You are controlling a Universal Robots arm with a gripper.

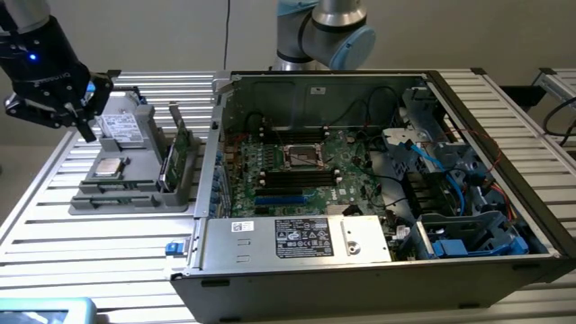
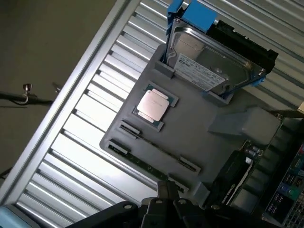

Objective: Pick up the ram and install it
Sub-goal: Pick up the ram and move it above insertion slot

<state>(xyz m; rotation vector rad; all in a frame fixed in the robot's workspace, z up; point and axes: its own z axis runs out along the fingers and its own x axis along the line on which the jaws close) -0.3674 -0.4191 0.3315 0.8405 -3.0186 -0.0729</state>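
The tool (image 1: 67, 120) hovers above a grey tray (image 2: 204, 128) on the counter (image 1: 90, 236); its jaws are shut. The ram (image 2: 142, 163) stands on edge in a tray slot, likely so it can be gripped from above.

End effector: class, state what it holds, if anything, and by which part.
Nothing is held. The end effector hangs shut above the tray, and the ram lies in its tray slot.
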